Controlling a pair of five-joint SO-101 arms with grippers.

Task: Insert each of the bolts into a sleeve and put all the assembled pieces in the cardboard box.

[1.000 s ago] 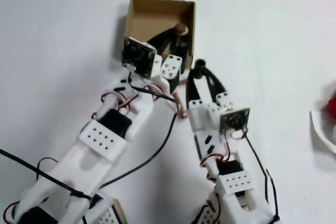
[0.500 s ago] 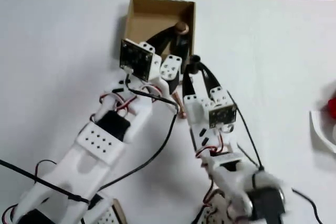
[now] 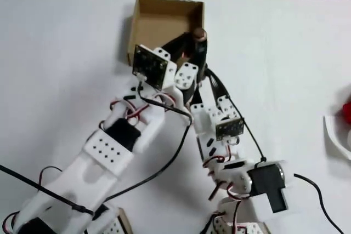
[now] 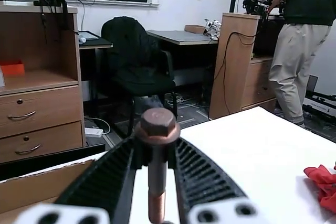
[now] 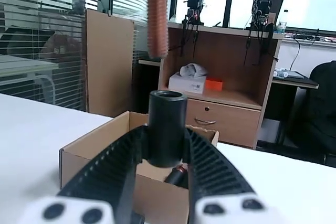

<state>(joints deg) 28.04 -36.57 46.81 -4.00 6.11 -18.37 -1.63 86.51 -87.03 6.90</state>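
My left gripper (image 4: 156, 148) is shut on a copper bolt (image 4: 157, 129), held upright by its shank just under the hex head. From above, the left gripper (image 3: 195, 41) and the bolt (image 3: 199, 33) sit at the right wall of the cardboard box (image 3: 159, 15). My right gripper (image 5: 167, 142) is shut on an upright black sleeve (image 5: 167, 127), its open end facing up. The bolt's threaded shank (image 5: 157, 14) hangs right above that opening, a gap between them. In the high view the right gripper (image 3: 204, 74) is just in front of the left one. A dark assembled piece (image 5: 176, 174) lies inside the box (image 5: 100, 156).
A white dish (image 3: 335, 135) with a red cloth (image 3: 346, 112) sits at the table's right edge; the cloth (image 4: 321, 179) also shows past the left gripper. The two arms stand close together in front of the box. Bare white table stretches to the left and right.
The right arm swung left and forward, bringing the sleeve up to the box's right wall. The left gripper carried the bolt right, from over the box interior to above the sleeve.
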